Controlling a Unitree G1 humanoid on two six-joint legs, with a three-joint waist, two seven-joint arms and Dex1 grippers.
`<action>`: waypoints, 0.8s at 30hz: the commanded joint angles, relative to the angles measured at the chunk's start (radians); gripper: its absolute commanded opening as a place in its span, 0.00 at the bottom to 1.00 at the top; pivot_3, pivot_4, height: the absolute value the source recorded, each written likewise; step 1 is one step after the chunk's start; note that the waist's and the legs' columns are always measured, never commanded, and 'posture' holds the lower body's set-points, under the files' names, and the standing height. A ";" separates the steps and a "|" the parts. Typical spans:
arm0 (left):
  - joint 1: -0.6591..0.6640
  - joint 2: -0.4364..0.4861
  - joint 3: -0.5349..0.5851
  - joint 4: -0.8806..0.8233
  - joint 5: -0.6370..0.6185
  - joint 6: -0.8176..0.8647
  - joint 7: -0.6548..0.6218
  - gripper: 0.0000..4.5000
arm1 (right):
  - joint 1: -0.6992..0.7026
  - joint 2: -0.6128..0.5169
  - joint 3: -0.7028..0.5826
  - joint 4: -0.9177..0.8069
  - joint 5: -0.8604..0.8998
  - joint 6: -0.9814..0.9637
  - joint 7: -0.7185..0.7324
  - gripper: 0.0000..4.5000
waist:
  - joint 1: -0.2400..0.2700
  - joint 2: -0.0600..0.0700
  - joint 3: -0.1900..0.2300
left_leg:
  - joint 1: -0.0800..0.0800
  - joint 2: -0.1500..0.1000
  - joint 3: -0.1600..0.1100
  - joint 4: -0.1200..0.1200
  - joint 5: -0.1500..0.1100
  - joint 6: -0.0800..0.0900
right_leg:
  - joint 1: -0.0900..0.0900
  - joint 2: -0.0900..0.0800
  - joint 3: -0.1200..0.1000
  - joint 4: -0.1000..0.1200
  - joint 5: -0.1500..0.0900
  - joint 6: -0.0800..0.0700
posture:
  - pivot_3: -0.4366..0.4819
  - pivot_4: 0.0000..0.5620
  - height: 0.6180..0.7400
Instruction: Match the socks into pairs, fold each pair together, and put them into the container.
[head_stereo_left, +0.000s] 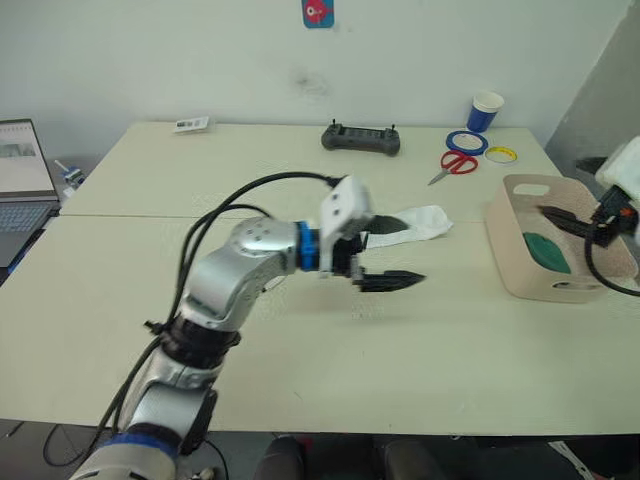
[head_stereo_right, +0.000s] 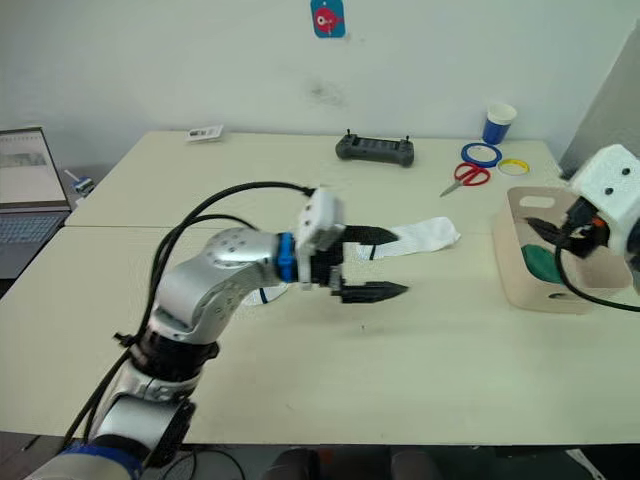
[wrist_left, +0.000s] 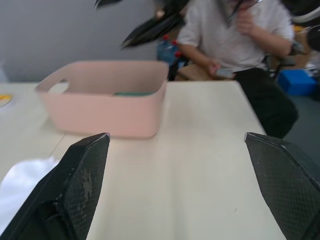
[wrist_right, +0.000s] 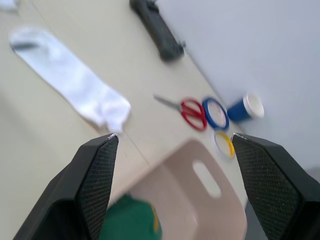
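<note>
— So how far along is it?
— Dark green fabric socks (head_stereo_left: 546, 252) lie in the pale beige-pink plastic tub (head_stereo_left: 520, 262). Two white ankle socks are flat on the cream table (head_stereo_left: 300, 380), unpaired as far as I can see.
— And the claws?
— Left gripper (head_stereo_right: 376, 263) is spread and empty beside one white sock; right gripper (head_stereo_left: 566, 222) hangs spread above the tub, holding nothing.

Left tool (head_stereo_left: 392, 262) covers one white sock's (head_stereo_left: 425, 222) dark-marked end; the green sock (head_stereo_left: 547, 251) sits half hidden behind the container's (head_stereo_left: 520, 268) wall.
</note>
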 joint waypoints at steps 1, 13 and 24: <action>0.097 0.078 0.104 -0.041 0.002 -0.055 -0.004 1.00 | 0.012 0.127 -0.013 -0.168 0.048 0.034 -0.128 0.86 | 0.004 0.000 0.000 | 0.000 0.000 -0.001 0.000 0.000 0.000 | 0.000 0.000 -0.001 0.000 0.000 0.000 | 0.48 0.27 1.00; 0.569 0.159 0.317 0.040 0.089 -0.330 0.082 1.00 | 0.509 0.504 0.273 -0.422 -0.048 -0.064 -0.380 0.86 | 0.032 0.000 0.000 | -0.002 -0.001 -0.001 0.000 0.000 0.000 | 0.000 -0.004 -0.001 -0.002 0.001 -0.002 | 0.48 0.27 1.00; 0.645 0.168 0.352 0.075 0.122 -0.378 0.139 1.00 | 0.591 0.543 0.391 -0.433 -0.072 -0.080 -0.408 1.00 | 0.024 -0.001 -0.001 | 0.001 0.000 0.000 0.000 0.000 0.000 | 0.001 -0.002 0.000 -0.002 0.002 -0.003 | 0.48 0.27 1.00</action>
